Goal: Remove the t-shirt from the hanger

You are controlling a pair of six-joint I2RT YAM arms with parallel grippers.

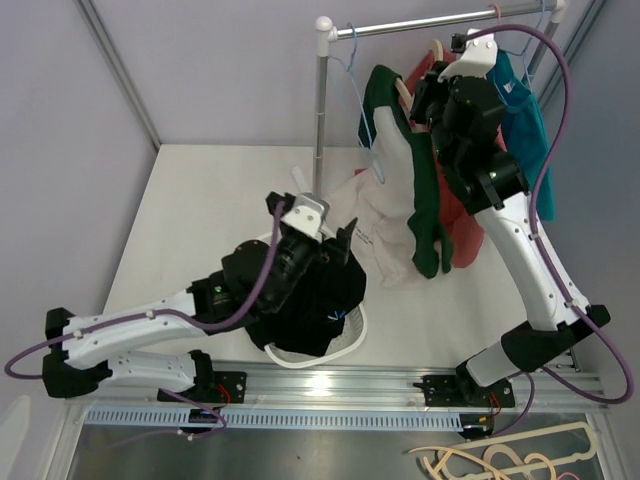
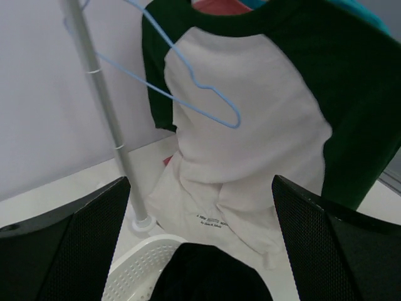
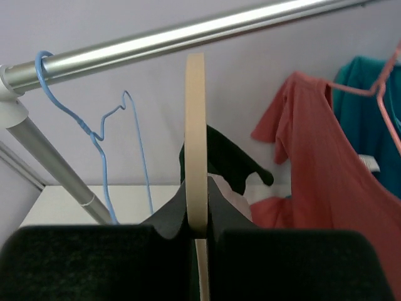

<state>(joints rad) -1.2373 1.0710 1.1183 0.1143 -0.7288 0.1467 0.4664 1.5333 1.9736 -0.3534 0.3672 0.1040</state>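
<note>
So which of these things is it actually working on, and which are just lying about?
Part of the job:
green-and-white t-shirt
cream hanger it hangs on
right tool, shut on that hanger
left tool, open

Just lying about:
blue wire hanger
coral shirt
teal shirt
white basket with black clothes
loose hangers

The white table carries a white perforated basket near its front edge, with a dark garment heaped inside. Behind the basket stands the round foot of the clothes rack's upright pole. The pale lower part of the hanging t-shirt pools on the tabletop just right of the pole, and a scrap of red cloth seems to touch down beside it, though folds partly hide it.
</note>
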